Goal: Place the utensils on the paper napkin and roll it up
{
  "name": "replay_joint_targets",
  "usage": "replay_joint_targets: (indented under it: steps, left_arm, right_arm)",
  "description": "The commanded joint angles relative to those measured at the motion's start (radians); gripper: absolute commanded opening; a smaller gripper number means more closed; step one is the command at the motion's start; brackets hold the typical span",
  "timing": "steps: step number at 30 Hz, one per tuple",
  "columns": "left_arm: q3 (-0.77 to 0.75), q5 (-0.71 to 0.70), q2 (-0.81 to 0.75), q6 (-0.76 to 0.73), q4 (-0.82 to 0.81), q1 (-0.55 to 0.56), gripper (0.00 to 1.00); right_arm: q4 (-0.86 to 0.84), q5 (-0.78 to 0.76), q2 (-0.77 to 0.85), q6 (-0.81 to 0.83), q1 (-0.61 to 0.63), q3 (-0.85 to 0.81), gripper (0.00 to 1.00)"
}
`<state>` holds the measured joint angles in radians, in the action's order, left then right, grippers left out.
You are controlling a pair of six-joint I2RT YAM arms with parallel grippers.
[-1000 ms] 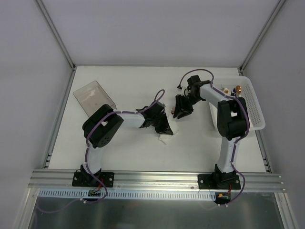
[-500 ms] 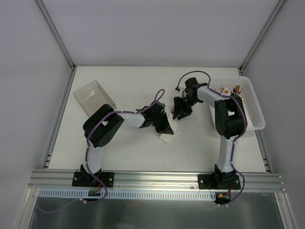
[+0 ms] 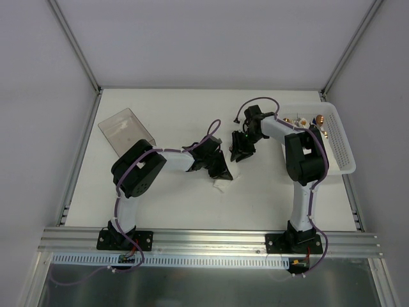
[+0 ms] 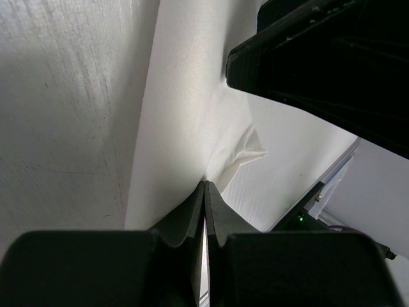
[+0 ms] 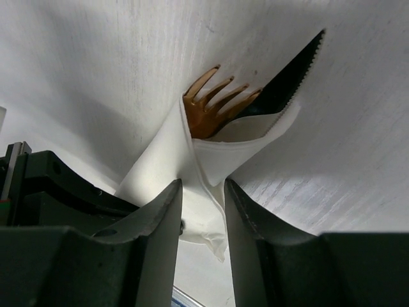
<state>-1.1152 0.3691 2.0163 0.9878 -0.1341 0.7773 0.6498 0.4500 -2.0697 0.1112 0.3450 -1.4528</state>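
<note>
right wrist alone shows fork [image 5: 213,107] tines poking from paper napkin [image 5: 163,167].

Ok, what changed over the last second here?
The right end effector moved slightly down, toward the table. Its arm swung with it, uncovering more of the white basket. No grip visibly changed: the right is still partly open, and the left is closed on the paper napkin, which is wrapped around the fork. The left arm and the napkin stayed put.
</note>
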Motion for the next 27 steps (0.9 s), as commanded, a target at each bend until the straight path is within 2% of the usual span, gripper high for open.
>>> replay_joint_targets:
  steps: [1,11,20,27]
  left_arm:
    - [0.054,-0.13,0.081,-0.031,0.139,-0.015,0.0]
    - [0.063,-0.137,0.073,-0.028,0.137,-0.015,0.0]
    - [0.071,-0.145,0.065,-0.024,0.139,-0.015,0.0]
    - [0.068,-0.145,0.068,-0.023,0.137,-0.015,0.0]
  right_arm:
    - [-0.004,-0.102,-0.053,-0.028,0.017,0.006,0.35]
    - [0.024,-0.197,-0.07,-0.108,0.034,-0.021,0.32]
    - [0.042,-0.195,-0.095,-0.199,0.045,-0.06,0.36]
    - [0.048,-0.209,-0.11,-0.214,0.064,-0.086,0.31]
